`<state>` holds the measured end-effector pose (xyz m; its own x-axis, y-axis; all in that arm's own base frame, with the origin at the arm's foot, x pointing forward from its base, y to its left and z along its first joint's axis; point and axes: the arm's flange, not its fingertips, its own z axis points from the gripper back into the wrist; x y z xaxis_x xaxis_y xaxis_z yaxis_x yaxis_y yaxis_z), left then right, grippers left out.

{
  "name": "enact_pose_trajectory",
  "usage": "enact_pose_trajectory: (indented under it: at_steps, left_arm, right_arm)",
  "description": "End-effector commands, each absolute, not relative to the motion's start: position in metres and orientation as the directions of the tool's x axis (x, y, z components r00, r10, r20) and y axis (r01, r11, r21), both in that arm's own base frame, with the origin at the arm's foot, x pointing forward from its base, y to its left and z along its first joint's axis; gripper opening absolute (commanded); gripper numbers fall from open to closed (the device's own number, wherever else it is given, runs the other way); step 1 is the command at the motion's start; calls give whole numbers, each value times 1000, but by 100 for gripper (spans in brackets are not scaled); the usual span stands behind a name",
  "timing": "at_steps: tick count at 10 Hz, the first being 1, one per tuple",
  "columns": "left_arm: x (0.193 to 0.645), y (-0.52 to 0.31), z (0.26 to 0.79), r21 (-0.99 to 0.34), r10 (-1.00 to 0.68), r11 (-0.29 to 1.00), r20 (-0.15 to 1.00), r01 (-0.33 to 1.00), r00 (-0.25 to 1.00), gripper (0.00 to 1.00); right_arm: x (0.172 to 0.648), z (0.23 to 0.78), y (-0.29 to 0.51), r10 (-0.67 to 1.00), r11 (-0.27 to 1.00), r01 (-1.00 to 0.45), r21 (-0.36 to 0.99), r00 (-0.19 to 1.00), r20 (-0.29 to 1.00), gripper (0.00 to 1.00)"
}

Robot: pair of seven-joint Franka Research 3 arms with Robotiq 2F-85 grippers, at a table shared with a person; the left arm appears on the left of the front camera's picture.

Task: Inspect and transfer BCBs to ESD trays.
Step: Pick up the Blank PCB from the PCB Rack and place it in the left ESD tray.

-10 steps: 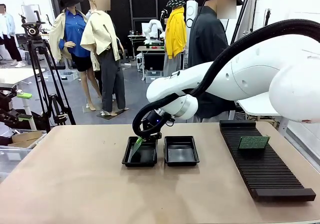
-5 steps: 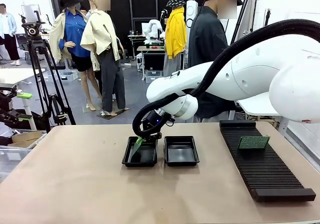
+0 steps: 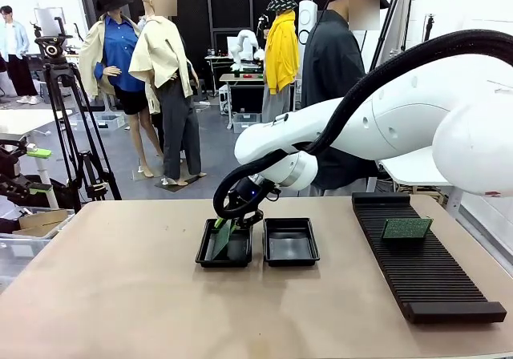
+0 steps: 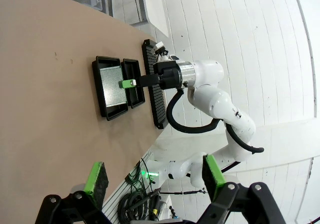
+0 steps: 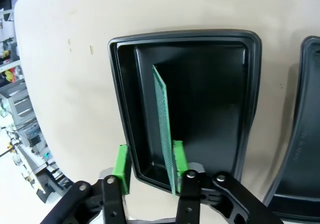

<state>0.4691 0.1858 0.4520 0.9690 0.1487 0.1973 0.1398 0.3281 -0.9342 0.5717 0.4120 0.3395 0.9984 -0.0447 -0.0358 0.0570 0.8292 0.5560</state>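
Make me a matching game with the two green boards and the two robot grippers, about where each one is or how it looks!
Things:
1. left BCB
2. right BCB
3. left gripper
4. right gripper

Places or states:
A. lies on the ribbed rack
B. open, above the table, away from both trays
C. stands on edge inside an ESD tray
D. open, one finger on each side of a board

Pairs: 1-C, 2-A, 3-B, 4-D

The right arm is stretched across the middle, wrist bent downward, and the right gripper is held with jaws parted. The left gripper is held fully spread (pads well apart).
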Motion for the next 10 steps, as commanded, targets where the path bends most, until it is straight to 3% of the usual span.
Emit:
enact_pose_trajectory:
  at_steps: [1, 5, 9, 10]
  left_arm:
    - [469, 186, 455, -933, 157, 335, 193, 131, 969, 100]
    - [469, 186, 455, -933, 157, 335, 193, 131, 969, 100]
    - [469, 186, 455, -933, 157, 335, 193, 131, 969, 100]
    - [469, 186, 455, -933, 157, 335, 193, 131, 969, 100]
  right_arm:
    - [569, 357, 412, -55, 869, 65, 491, 998, -33, 100]
    - [558, 395, 418, -84, 945, 89, 313, 996, -28, 100]
    - [558, 396, 416, -101, 955, 107, 275, 994, -37, 100]
    - [553, 400, 413, -73, 944, 82, 318, 996, -42, 100]
